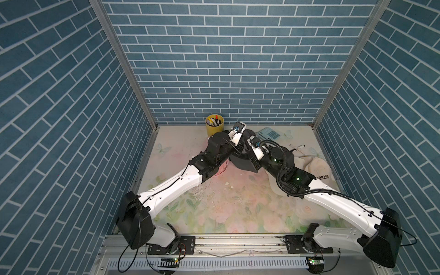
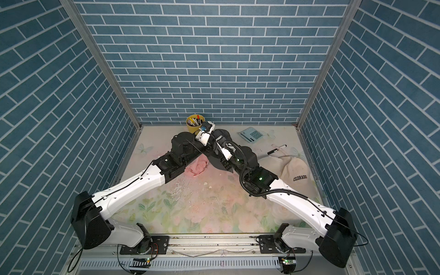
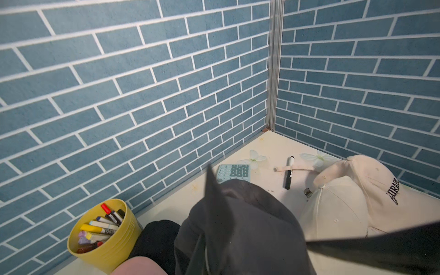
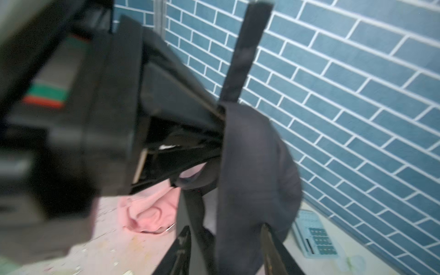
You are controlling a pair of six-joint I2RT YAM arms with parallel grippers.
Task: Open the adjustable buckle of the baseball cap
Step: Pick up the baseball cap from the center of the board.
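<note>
A dark grey baseball cap (image 3: 250,233) hangs lifted off the table at the back centre, between both wrists. In both top views its brim (image 1: 242,164) (image 2: 221,165) shows under the arms. My left gripper (image 4: 219,129) is shut on the dark cap's edge; in the left wrist view the cap covers the jaws. One black strap (image 4: 245,47) sticks straight up from the cap. My right gripper (image 4: 225,234) is open, one finger on each side of the hanging cap fabric (image 4: 252,178). I cannot make out the buckle.
Two cream caps (image 1: 316,169) (image 3: 333,209) lie at the right wall. A pink cloth (image 2: 197,167) lies under the left arm. A yellow cup of markers (image 1: 214,125), a teal calculator (image 2: 252,135) and a black marker (image 3: 289,175) lie along the back.
</note>
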